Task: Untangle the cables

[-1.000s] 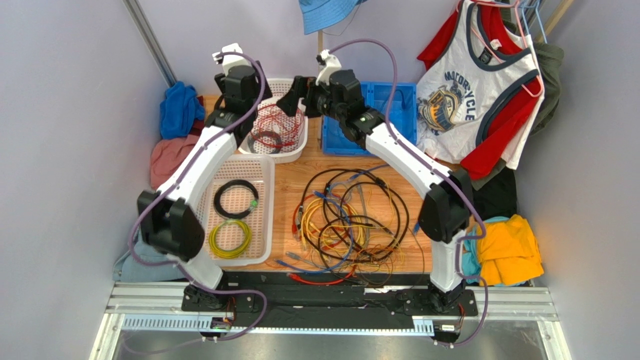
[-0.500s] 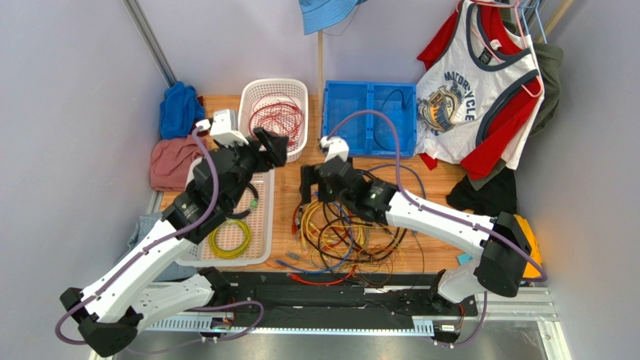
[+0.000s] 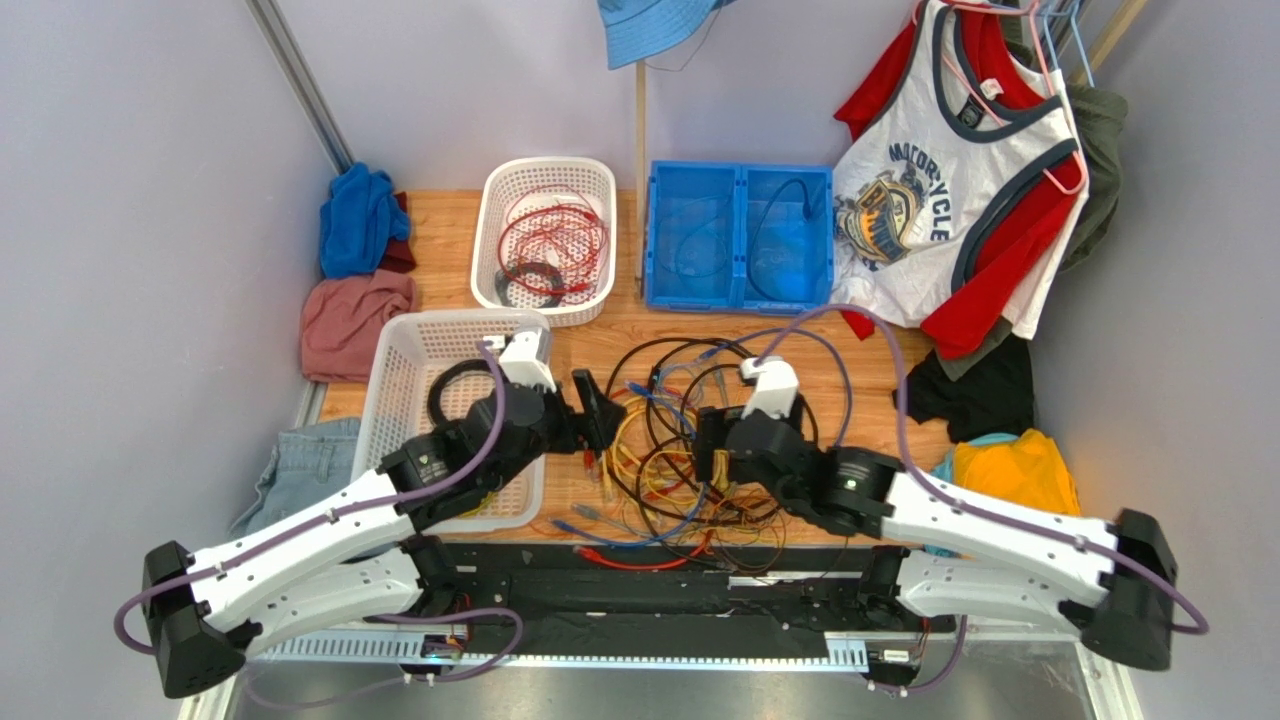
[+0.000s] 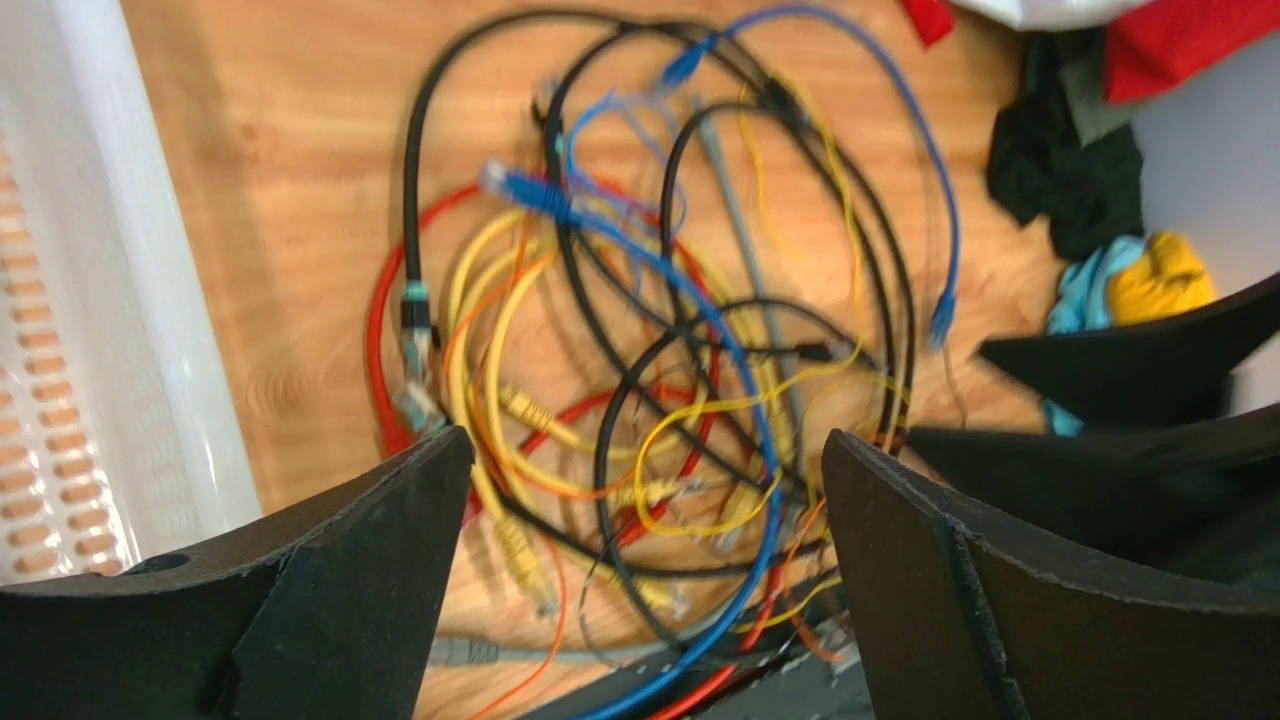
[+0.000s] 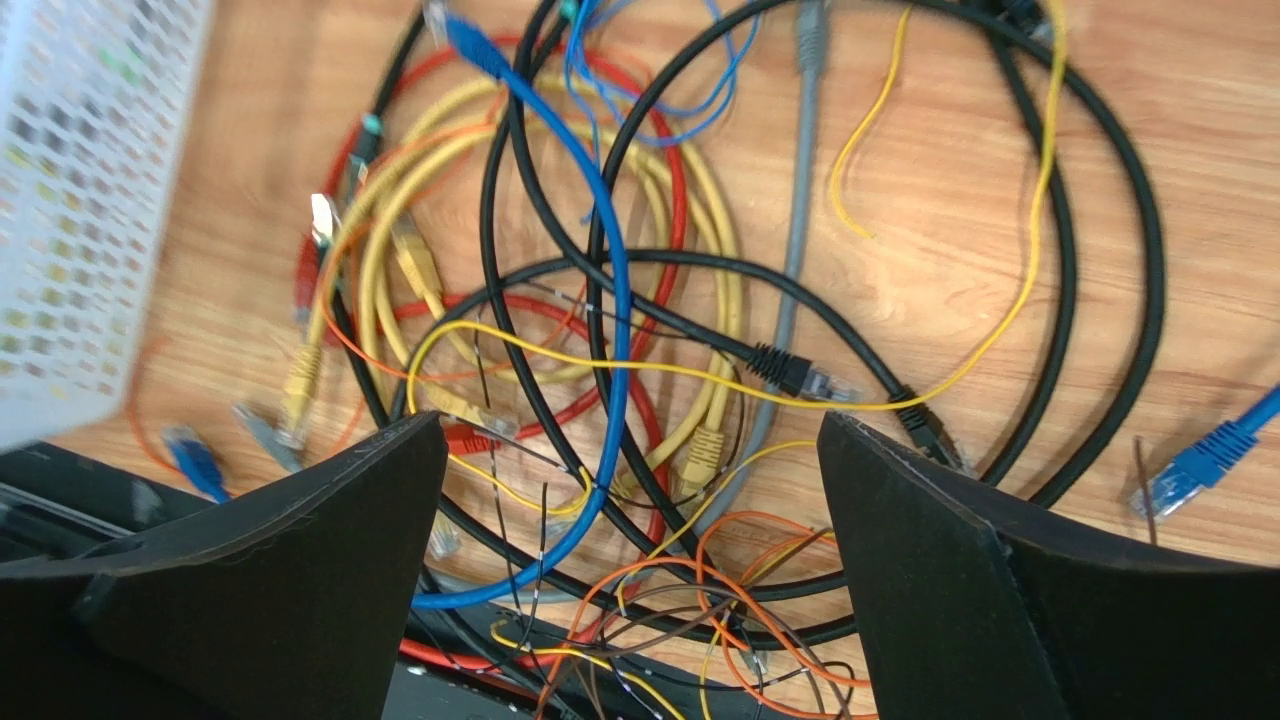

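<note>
The cables lie in a tangled heap of black, blue, yellow, orange and red cords on the wooden table, near its front edge. My left gripper hovers at the heap's left side, open and holding nothing. In the left wrist view the cables spread below and beyond the left gripper. My right gripper hangs over the middle of the heap, also open and empty. In the right wrist view the right gripper brackets the cables, with thin orange and brown wires closest between the fingers.
A white basket sits left of the heap under the left arm, also seen as the basket and the basket in the wrist views. A second white basket with red cords and a blue bin stand at the back. Clothes ring the table.
Both arms have swung back from the far baskets and come down low over the heap. The left jaws have spread wider.
</note>
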`<action>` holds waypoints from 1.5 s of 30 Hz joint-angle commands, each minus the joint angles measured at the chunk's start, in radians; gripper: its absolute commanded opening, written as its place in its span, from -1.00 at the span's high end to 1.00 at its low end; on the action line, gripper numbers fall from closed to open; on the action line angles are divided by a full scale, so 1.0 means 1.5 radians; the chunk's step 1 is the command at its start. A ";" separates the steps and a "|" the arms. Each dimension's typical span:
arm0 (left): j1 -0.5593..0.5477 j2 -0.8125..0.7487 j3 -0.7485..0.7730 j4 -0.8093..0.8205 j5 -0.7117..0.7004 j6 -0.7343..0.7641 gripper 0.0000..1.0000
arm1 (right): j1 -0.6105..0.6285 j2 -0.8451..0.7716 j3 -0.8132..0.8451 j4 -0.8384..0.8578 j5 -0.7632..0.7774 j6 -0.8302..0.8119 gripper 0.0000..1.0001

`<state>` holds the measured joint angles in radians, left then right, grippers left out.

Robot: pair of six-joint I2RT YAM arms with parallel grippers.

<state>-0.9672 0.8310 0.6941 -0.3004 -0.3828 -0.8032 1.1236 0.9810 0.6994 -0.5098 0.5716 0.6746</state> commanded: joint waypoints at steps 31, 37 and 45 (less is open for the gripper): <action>-0.068 0.438 0.081 0.123 0.079 0.054 0.81 | 0.003 -0.232 -0.082 -0.050 0.091 0.022 -0.97; -0.068 0.294 0.087 0.073 0.046 0.085 0.95 | 0.003 -0.236 -0.088 -0.045 0.088 0.024 -0.97; -0.068 0.075 0.146 -0.018 0.001 0.161 0.96 | 0.003 -0.240 -0.090 -0.037 0.082 0.024 -0.96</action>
<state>-1.0664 1.0496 0.8349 -0.2600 -0.3256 -0.6445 1.1244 0.6376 0.5694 -0.5930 0.6727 0.7101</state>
